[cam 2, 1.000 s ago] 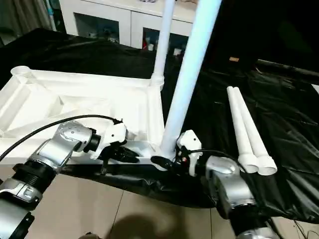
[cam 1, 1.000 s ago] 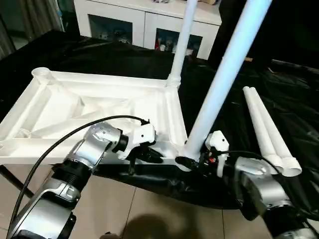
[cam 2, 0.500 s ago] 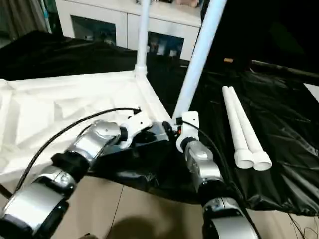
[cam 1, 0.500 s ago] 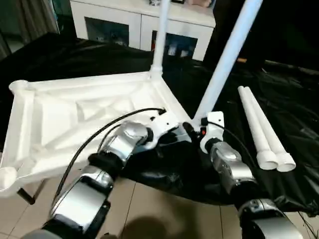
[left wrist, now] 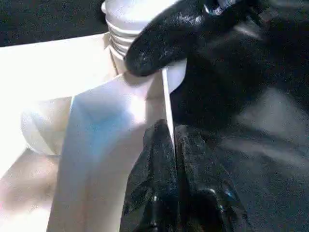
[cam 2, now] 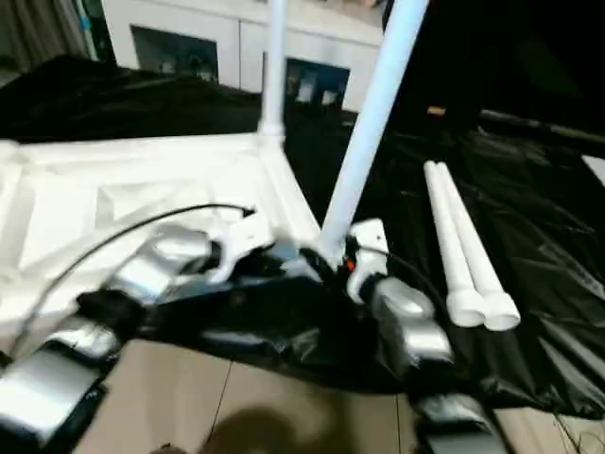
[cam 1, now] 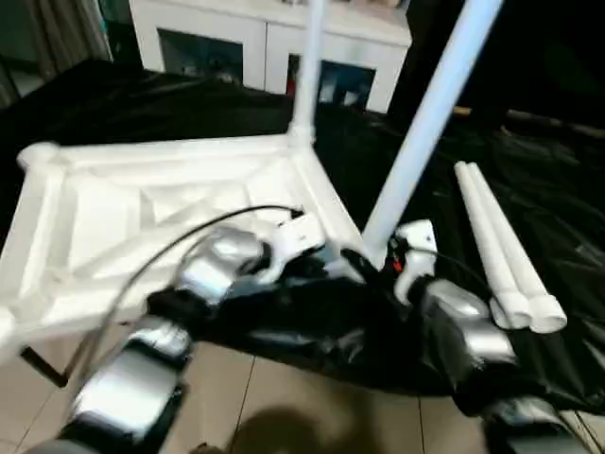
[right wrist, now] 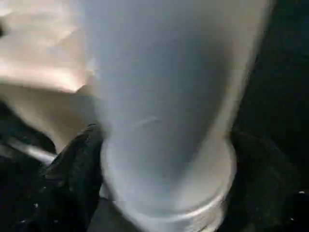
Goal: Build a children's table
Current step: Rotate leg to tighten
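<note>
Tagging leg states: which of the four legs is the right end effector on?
The slanted leg at the tabletop's near corner. Another leg stands upright at the far corner; two lie loose on the black sheet.

We see the head views smeared by motion blur, worst on the silver forearms [cam 1: 203, 274] near us. Overhead room light falls bright on the white plastic ribbed tabletop [cam 1: 142, 203], while the crinkled black plastic sheet [cam 2: 539, 236] on the right gives small glints. In the right wrist view the white tapered tube leg [right wrist: 164, 96] looms soft, bluish and out of focus.
</note>
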Available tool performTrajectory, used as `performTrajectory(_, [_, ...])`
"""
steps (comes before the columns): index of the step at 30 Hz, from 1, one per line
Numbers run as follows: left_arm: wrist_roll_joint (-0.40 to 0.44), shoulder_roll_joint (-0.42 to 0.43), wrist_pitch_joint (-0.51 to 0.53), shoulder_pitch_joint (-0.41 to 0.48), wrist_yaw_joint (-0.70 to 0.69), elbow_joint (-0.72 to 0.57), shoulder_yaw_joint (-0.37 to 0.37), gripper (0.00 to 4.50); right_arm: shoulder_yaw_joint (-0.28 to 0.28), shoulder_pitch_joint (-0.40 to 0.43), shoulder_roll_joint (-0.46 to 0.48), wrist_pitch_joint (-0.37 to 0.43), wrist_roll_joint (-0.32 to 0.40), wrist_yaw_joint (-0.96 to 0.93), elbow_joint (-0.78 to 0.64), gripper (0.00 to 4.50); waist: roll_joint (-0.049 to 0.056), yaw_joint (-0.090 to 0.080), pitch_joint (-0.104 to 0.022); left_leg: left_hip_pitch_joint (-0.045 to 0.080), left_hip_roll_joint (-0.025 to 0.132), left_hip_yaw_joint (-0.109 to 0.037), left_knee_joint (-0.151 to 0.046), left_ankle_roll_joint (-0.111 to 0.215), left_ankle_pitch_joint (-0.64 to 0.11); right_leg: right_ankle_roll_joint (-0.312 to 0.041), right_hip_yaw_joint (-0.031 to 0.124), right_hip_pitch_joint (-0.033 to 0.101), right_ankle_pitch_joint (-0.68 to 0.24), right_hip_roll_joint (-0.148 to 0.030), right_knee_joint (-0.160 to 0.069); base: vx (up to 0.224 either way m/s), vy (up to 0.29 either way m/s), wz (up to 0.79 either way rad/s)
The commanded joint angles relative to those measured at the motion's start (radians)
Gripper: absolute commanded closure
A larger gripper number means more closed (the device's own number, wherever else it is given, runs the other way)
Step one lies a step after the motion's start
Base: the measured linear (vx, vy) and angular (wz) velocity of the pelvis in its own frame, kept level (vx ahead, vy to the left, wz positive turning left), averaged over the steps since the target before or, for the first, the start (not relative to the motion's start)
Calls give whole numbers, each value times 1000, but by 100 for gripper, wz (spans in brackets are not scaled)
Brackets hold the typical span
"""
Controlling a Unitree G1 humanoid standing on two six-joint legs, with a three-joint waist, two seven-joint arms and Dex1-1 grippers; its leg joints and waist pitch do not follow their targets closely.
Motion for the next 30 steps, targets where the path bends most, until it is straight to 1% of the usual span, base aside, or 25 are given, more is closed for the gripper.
performTrajectory(1, [-21,13,-38,39,-106,-25,-39,450,12,16,-40,22,17,79,-63,69,9,4,-67,6,8,9,-54,61,-246,-206,39,52,-157,-53,-71,0,0,0])
performTrajectory(2, [-23,25,-54,45,-127,-35,-45,450,16,25,-53,26,21,102,-79,69,8,4,-66,5,8,10,-54,65,-245,-210,39,54,-149,-53,-70,0,0,0])
performTrajectory(3, [-37,41,-49,53,-165,-57,-45,450,27,39,-74,25,22,132,-104,69,10,5,-67,7,8,10,-54,59,-251,-212,39,52,-151,-53,-69,0,0,0])
performTrajectory(4, [-44,48,-47,57,-182,-66,-45,450,33,45,-83,24,20,145,-115,69,11,8,-64,10,9,9,-55,55,-266,-213,39,50,-171,-55,-71,0,0,0])
performTrajectory(5, [-62,72,-28,67,-238,-98,-43,450,61,70,-119,13,9,193,-157,69,8,8,-64,9,9,10,-56,52,-273,-210,38,51,-182,-54,-72,0,0,0])
performTrajectory(6, [-66,85,-21,71,-257,-112,-43,450,74,83,-136,17,6,217,-182,69,8,11,-62,9,9,11,-57,51,-280,-203,40,50,-200,-53,-73,0,0,0])
performTrajectory(7, [-66,85,-21,71,-257,-112,-43,450,74,83,-136,17,6,217,-182,69,10,12,-62,11,10,10,-58,48,-293,-198,40,48,-219,-54,-74,0,0,0])
performTrajectory(8, [-67,106,-17,76,-283,-133,-42,450,89,102,-159,38,1,262,-220,69,8,12,-60,13,10,11,-58,44,-308,-192,40,45,-248,-54,-78,0,0,0])
performTrajectory(10, [-69,115,-13,77,-292,-140,-38,450,101,108,-169,46,-13,279,-228,69,8,16,-59,15,10,11,-58,41,-321,-185,42,42,-279,-57,-82,0,0,0])
performTrajectory(13, [-66,117,-18,74,-282,-134,-29,450,98,98,-160,19,-38,256,-189,69,6,14,-59,11,10,8,-60,26,-326,-168,40,42,-319,-59,-84,0,0,0])
performTrajectory(14, [-66,117,-19,73,-282,-133,-28,450,93,94,-153,19,-35,249,-185,86,6,13,-59,11,9,7,-60,23,-325,-164,40,43,-325,-58,-84,0,0,0])
performTrajectory(16, [-73,118,0,78,-292,-143,-30,450,90,93,-141,36,-17,247,-199,86,6,13,-60,11,9,7,-59,23,-319,-165,40,42,-311,-57,-82,0,0,0])
performTrajectory(18, [-77,120,10,83,-297,-155,-32,450,95,96,-140,47,-9,248,-212,113,6,13,-60,11,9,8,-59,25,-309,-172,40,43,-291,-57,-80,0,0,0])
performTrajectory(21, [-80,122,21,93,-302,-176,-35,450,107,106,-136,68,-1,258,-228,131,6,12,-61,8,8,8,-59,27,-296,-174,40,46,-271,-56,-77,0,0,0])
performTrajectory(23, [-81,123,23,95,-303,-180,-37,450,108,108,-135,71,-2,262,-230,153,6,11,-62,9,8,8,-58,29,-289,-175,40,45,-259,-55,-76,0,0,0])
performTrajectory(24, [-82,125,25,97,-304,-183,-38,450,109,111,-132,73,-3,266,-230,153,5,11,-62,9,8,9,-57,30,-286,-177,40,46,-255,-56,-76,0,0,0])
performTrajectory(27, [-87,129,37,101,-308,-193,-40,450,110,117,-126,72,-5,262,-229,177,6,12,-63,9,8,9,-57,29,-280,-179,40,46,-246,-56,-75,0,0,0])
performTrajectory(30, [-88,134,50,106,-317,-203,-43,450,98,119,-115,70,-4,235,-218,180,7,10,-63,9,7,9,-56,28,-276,-183,40,47,-235,-54,-72,0,0,0])
